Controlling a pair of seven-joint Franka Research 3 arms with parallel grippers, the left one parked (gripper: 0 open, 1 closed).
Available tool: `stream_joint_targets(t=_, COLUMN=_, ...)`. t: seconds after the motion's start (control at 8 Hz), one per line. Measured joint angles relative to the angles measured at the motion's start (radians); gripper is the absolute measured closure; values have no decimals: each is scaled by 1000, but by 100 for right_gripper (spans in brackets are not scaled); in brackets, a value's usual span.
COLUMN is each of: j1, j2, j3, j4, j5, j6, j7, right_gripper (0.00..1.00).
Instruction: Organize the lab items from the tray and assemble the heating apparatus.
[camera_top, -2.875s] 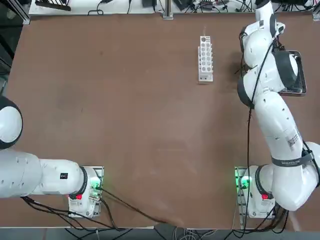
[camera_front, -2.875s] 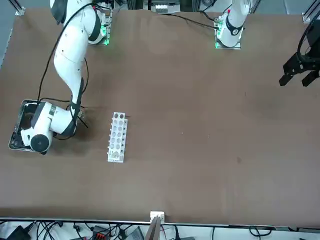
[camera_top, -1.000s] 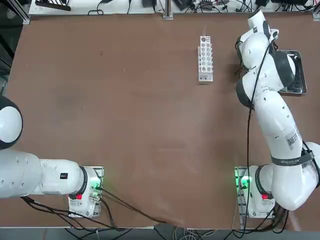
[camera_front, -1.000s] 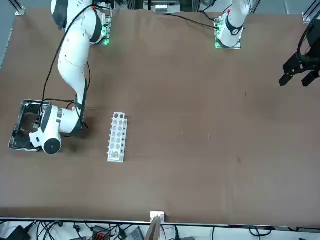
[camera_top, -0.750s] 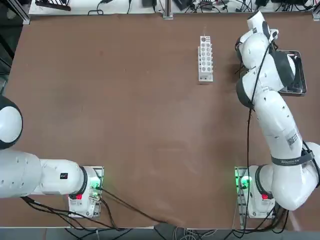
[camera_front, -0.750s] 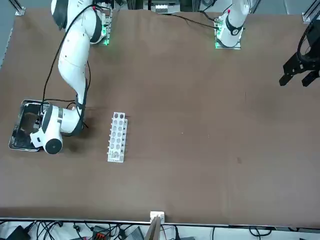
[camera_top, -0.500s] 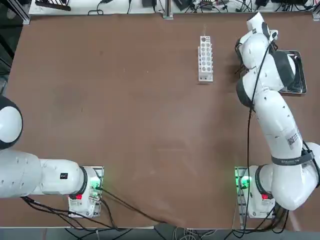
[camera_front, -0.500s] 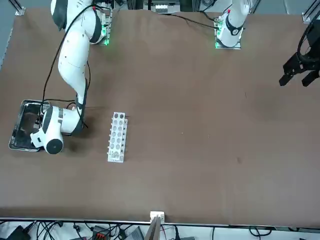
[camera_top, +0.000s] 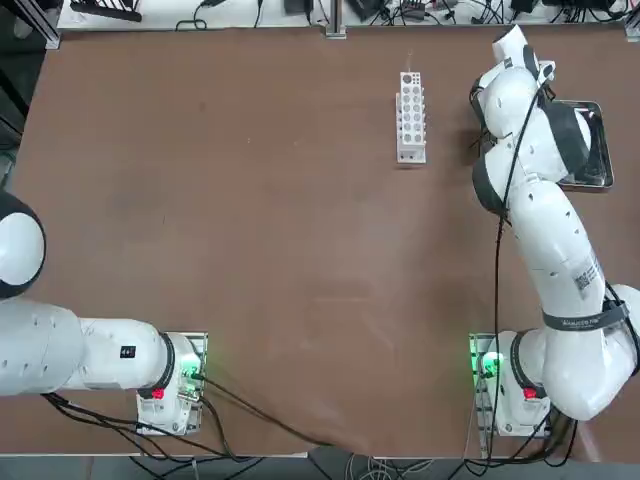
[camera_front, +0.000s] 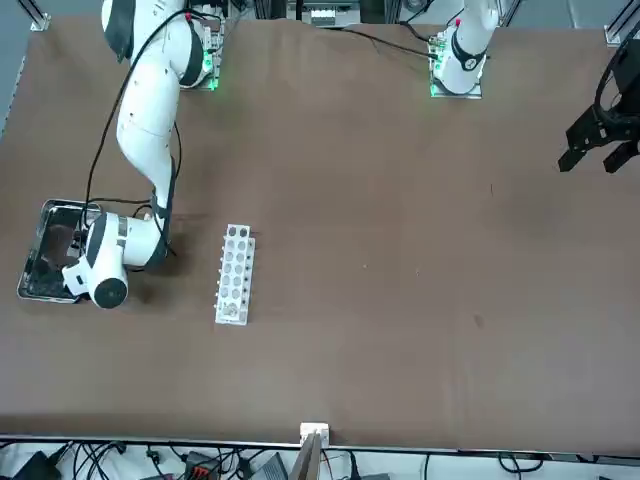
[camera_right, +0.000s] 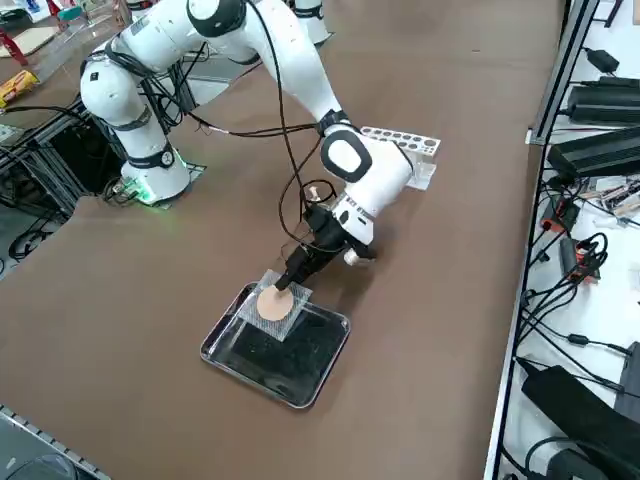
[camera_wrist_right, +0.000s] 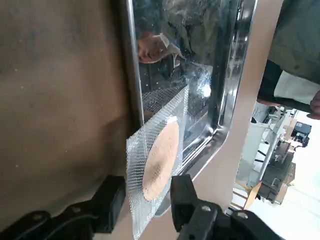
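The shiny metal tray (camera_right: 300, 370) sits at the table's far right; it also shows as the tray (camera_top: 592, 184) in the top view and the tray (camera_front: 34, 290) in the front view. A grey square mesh (camera_right: 272, 306) with a tan round centre leans tilted over the tray's rim at one corner. My right gripper (camera_right: 286, 284) is low at that corner. In the wrist view the right gripper (camera_wrist_right: 147, 186) is open, with the mesh (camera_wrist_right: 160, 150) standing between its two fingers. Whether the pads touch the mesh I cannot tell. The tray (camera_wrist_right: 220, 75) has a dark, reflective floor.
A long white many-holed rack (camera_top: 411, 116) stands left of the tray; it also shows as the rack (camera_right: 400, 139) just behind my wrist. The table's far edge runs some way beyond the tray, and cables and boxes lie beyond it.
My right wrist has shifted off the tray a little toward the rack and come lower. Over the last second it has hardly moved.
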Motion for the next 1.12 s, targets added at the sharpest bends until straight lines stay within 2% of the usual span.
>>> stream_joint_targets(t=0.5, j1=-1, j2=0, j3=0, j4=2, j5=0, j6=0, j7=0, right_gripper=62)
stream_joint_targets(t=0.88, j1=-1, j2=0, j3=1, j4=4, j5=0, j6=0, j7=0, right_gripper=70)
stream_joint_targets(t=1.0, j1=-1, j2=0, j3=3, j4=4, j5=0, j6=0, j7=0, right_gripper=82)
stream_joint_targets(t=1.12, j1=-1, j2=0, j3=5, j4=5, j5=0, j6=0, j7=0, right_gripper=88)
